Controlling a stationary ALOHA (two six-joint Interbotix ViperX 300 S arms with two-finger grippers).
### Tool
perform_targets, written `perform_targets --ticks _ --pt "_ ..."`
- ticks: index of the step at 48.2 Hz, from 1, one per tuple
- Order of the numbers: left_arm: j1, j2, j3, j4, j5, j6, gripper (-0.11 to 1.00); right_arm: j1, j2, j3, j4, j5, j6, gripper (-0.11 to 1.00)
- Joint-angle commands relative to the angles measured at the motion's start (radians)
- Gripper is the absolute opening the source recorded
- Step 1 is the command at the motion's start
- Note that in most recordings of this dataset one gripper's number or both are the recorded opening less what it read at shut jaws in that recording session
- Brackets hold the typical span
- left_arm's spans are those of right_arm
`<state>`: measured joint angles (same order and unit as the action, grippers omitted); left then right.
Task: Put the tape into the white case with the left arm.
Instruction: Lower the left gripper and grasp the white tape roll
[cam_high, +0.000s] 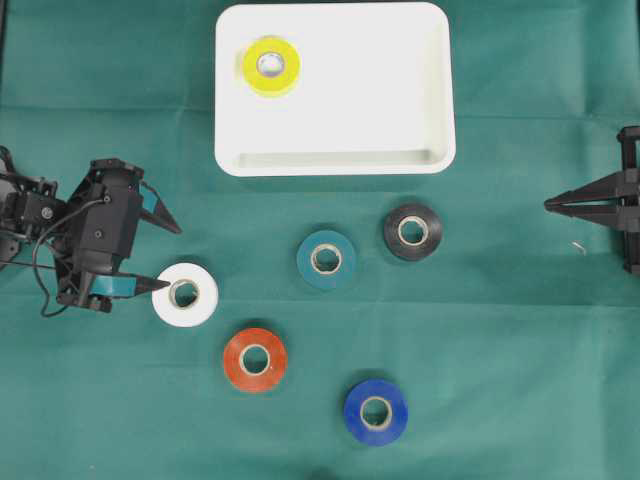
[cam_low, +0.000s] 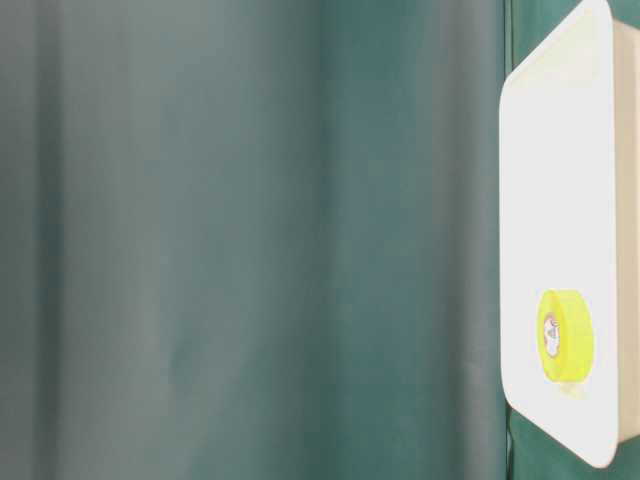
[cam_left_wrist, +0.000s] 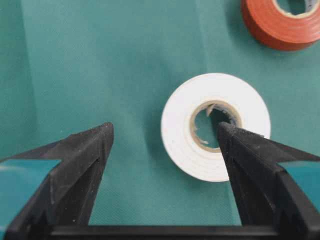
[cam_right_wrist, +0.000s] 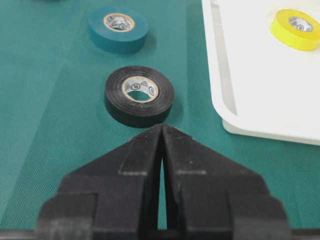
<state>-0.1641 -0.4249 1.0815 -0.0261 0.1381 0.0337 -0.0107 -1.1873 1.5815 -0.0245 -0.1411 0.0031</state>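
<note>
The white tape roll (cam_high: 186, 293) lies flat on the green cloth (cam_high: 480, 330) at lower left, hole facing up. The left gripper (cam_high: 165, 257) is spread wide and holds nothing; one fingertip (cam_left_wrist: 227, 134) overlaps the roll's hole, hiding part of it, the other sits clear. The white case (cam_high: 440, 90) sits at top centre. The right gripper (cam_high: 548, 205) is closed and empty.

A green cloth (cam_high: 500, 400) covers the table. The white case (cam_high: 400, 90) lies at its far edge; white (cam_high: 186, 294), teal (cam_high: 327, 259), black (cam_high: 412, 231), orange (cam_high: 254, 359) and blue (cam_high: 375, 411) tape rolls lie nearer.
</note>
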Motion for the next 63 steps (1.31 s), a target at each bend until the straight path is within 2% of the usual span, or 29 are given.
perform_targets --ticks 1,11,19,24,33,57,60,63 --pt "-0.014 -0.005 -0.006 -0.002 -0.012 0.002 0.83 0.0 0.006 -0.009 -0.002 -0.008 0.0 -0.09" --pt "-0.014 0.012 0.014 -0.003 -0.034 0.002 0.83 0.0 0.005 -0.009 -0.002 -0.009 0.0 -0.09" --pt "-0.02 0.206 -0.048 -0.002 -0.066 0.005 0.83 0.0 0.006 -0.009 -0.002 -0.009 0.0 -0.09" --pt "-0.04 0.273 -0.1 0.0 -0.054 0.009 0.83 -0.002 0.006 -0.009 -0.002 -0.009 0.0 -0.09" --pt "-0.052 0.285 -0.109 0.0 -0.051 0.008 0.83 -0.002 0.005 -0.009 -0.002 -0.009 0.0 -0.09" --pt "-0.023 0.365 -0.123 0.002 -0.057 0.009 0.83 -0.002 0.005 -0.002 -0.002 -0.023 0.0 -0.09" --pt "-0.023 0.364 -0.127 0.003 -0.057 0.009 0.79 0.0 0.005 0.0 -0.002 -0.023 0.0 -0.09" --pt "-0.023 0.362 -0.129 0.002 -0.057 0.009 0.71 -0.002 0.005 -0.002 -0.002 -0.021 0.0 -0.09"
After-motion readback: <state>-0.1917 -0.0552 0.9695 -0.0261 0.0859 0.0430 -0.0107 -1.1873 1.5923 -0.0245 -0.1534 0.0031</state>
